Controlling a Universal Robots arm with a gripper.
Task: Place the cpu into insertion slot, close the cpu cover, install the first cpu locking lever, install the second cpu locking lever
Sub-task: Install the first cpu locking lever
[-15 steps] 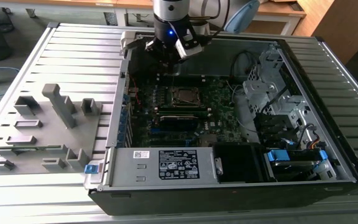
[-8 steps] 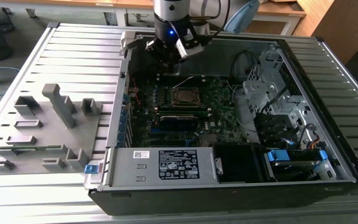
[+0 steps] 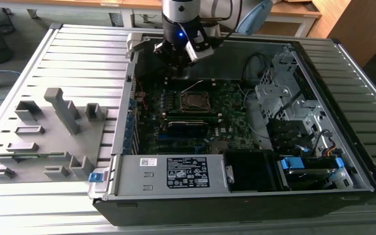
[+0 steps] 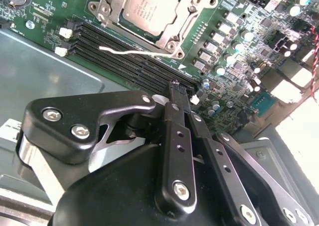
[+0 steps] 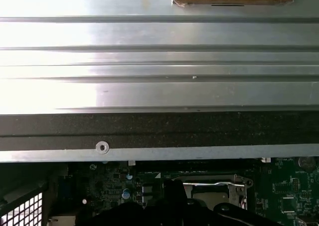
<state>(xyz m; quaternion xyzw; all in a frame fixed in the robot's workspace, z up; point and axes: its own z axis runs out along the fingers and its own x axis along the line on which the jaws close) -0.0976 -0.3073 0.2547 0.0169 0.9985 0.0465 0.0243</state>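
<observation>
1. The fingers are pressed together at the tips, with nothing between them (empty-handed, as far as I can make out).
2. They hang over the far edge of the green board, inside the open computer case that sits on the ribbed counter.
3. The chip already lies flat in the socket, dull metal top upward. The cover appears to lie down around it like a frame.
4. The relation that matters is that the socket is straight ahead of the fingertips. The long black memory slots lie between the two, so fingers and socket are apart, not touching.
5. A thin pale rod runs along the socket's edge on the fingers' side, with its long axis crosswise to the line of the fingers. I take it for one of the locking levers, not hooked down, though I can't be sure.
</observation>
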